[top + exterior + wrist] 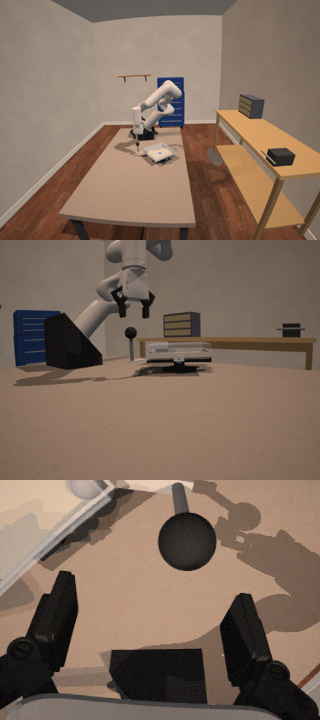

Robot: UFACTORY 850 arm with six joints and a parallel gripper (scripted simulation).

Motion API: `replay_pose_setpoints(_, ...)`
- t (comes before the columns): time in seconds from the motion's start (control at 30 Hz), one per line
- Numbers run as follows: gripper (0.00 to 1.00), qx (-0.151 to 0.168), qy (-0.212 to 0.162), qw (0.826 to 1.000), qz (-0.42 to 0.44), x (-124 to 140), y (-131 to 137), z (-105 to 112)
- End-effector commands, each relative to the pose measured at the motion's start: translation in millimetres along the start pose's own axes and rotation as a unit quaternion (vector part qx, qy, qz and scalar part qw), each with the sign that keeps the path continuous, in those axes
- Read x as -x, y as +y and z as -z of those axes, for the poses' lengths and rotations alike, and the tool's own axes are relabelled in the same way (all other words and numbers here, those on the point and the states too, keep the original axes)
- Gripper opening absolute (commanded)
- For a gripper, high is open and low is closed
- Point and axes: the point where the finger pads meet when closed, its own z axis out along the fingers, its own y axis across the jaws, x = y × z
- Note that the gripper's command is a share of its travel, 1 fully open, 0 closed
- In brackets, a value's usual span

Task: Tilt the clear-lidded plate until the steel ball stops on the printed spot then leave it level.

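I see one long tan table (pixel 124 196) on a red-brown plank floor (pixel 206 180), plain grey walls around. On it: one white square clear-lidded plate (pixel 171 150) on a dark round pedestal (pixel 179 368), one blue printed spot (pixel 160 153), one grey steel ball (pixel 84 482) in the plate's corner. Just beside the plate stands one black-knobbed lever (pixel 130 332). My black two-finger gripper (pixel 134 312) hangs above that knob, spread wide, holding nothing.

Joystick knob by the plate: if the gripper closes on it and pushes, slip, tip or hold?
The knob is a smooth sphere, so the open gripper may slip off it. It tops a thin upright stem, so it probably pivots rather than lifts, tilting the plate.
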Motion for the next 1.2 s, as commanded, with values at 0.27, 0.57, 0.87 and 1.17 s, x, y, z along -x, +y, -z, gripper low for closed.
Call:
replay_pose_setpoints(0.27,0.61,0.0,0.001,1.0,0.002,-5.4,20.3,-1.3)
replay_pose_setpoints(0.57,0.61,0.0,0.001,1.0,0.002,-5.4,20.3,-1.3)
replay_pose_setpoints(0.87,0.61,0.0,0.001,1.0,0.002,-5.4,20.3,-1.3)
replay_pose_setpoints(1.17,0.61,0.0,0.001,1.0,0.002,-5.4,20.3,-1.3)
